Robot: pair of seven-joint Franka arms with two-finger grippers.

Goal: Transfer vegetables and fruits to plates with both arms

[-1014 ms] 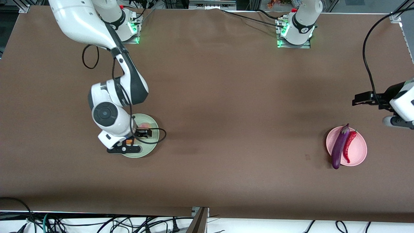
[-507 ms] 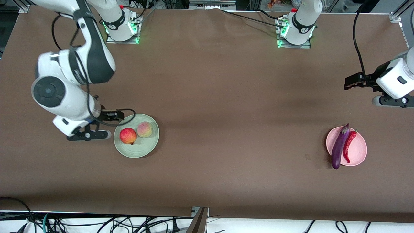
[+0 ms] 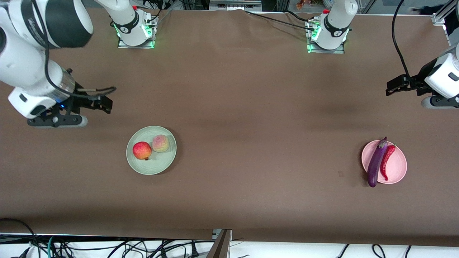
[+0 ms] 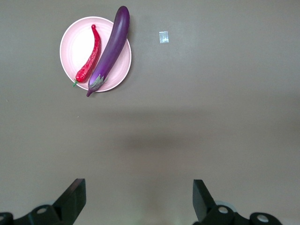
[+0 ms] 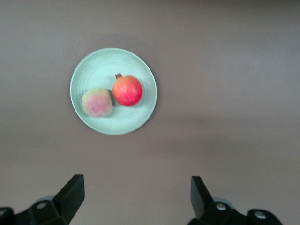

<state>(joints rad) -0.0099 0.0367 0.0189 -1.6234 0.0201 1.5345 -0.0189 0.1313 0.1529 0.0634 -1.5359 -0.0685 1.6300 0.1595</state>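
Toward the right arm's end of the brown tabletop, the round matte mint-green plate is carrying both fruits: the small round red-orange one and the paler pink and yellow-green one, sitting just beside each other and touching or nearly so. Both are looking light, firm and prone to rolling, so a grip across the widest part would probably suit them best.

Toward the left arm's end, the round matte pale pink plate is holding the long glossy purple eggplant, its tip overhanging the rim nearer the camera, with the slim curved red chili pepper lying alongside. That smooth skin is likely slippery; mid-length would be the balanced place to pinch.

The right claw is hanging wide open and empty over bare tabletop, well apart from the green plate. The left claw is likewise gaping and carrying nothing, over bare tabletop apart from the pink plate.

Everything is appearing plated, so the transfer is seeming finished.
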